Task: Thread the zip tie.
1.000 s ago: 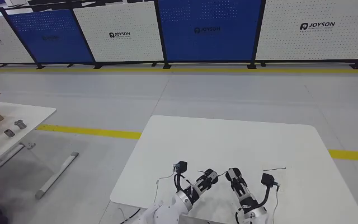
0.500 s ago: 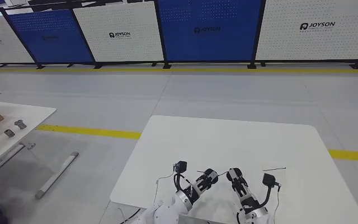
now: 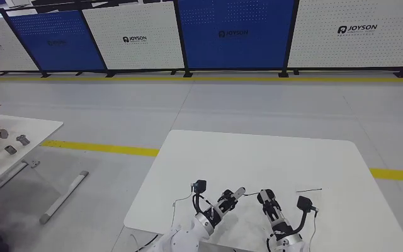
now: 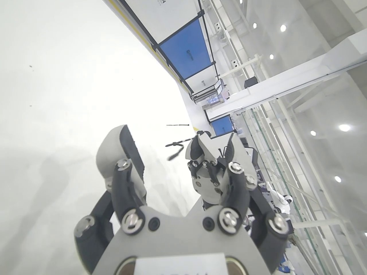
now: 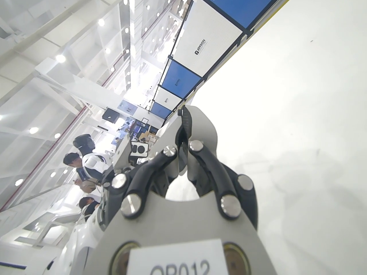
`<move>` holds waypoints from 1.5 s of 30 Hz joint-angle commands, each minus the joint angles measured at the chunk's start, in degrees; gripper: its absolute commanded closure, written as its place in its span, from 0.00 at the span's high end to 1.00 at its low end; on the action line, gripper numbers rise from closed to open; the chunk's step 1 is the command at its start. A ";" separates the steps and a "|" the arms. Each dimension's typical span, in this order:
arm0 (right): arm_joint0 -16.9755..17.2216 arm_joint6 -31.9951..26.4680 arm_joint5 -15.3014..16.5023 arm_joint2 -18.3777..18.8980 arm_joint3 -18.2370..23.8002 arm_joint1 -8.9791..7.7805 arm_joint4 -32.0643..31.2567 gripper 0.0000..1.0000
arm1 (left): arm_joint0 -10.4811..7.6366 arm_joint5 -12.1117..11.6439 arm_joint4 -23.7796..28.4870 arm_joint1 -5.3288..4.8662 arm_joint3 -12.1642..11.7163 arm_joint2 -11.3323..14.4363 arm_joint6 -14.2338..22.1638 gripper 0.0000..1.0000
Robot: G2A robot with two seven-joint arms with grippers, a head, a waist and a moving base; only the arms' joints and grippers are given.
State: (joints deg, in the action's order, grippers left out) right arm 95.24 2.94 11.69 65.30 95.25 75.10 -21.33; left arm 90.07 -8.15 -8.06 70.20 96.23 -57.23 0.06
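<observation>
Left claw (image 4: pixel 178 133), fingers apart, hangs just beside the right claw (image 5: pixel 183 123) over the white surface (image 3: pixel 264 157). Right claw is clamped on a black zip tie (image 4: pixel 183 141), its free end pointing toward the left claw. A second tie (image 3: pixel 308 189) lies flat near the right claw.

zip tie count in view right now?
2. The held zip tie sticks out of the shut right gripper toward the open left gripper. The loose zip tie lies flat on the table, off to the right gripper's right. Grippers could hide more.
</observation>
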 commanded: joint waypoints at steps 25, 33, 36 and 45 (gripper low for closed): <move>-0.55 -0.24 0.79 0.01 -0.95 0.32 1.25 0.00 | 0.52 -0.68 -2.18 0.02 0.26 0.72 -0.57 0.19; -0.59 -0.51 1.03 0.16 -0.95 0.35 1.15 0.00 | 0.42 -0.51 -2.28 0.07 0.16 0.86 -0.83 0.00; -0.65 -0.67 1.24 0.20 -1.00 0.33 0.66 0.00 | 0.33 -0.37 -2.43 0.07 0.06 0.90 -0.60 0.00; -0.52 -0.43 1.63 0.28 -1.06 0.34 -0.20 0.00 | 0.11 -0.29 -1.88 0.09 -0.01 0.93 0.04 0.11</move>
State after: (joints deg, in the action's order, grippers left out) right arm 94.69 2.46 13.32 65.56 94.16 75.44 -21.45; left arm 90.19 -8.44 -10.02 70.29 96.21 -56.27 0.06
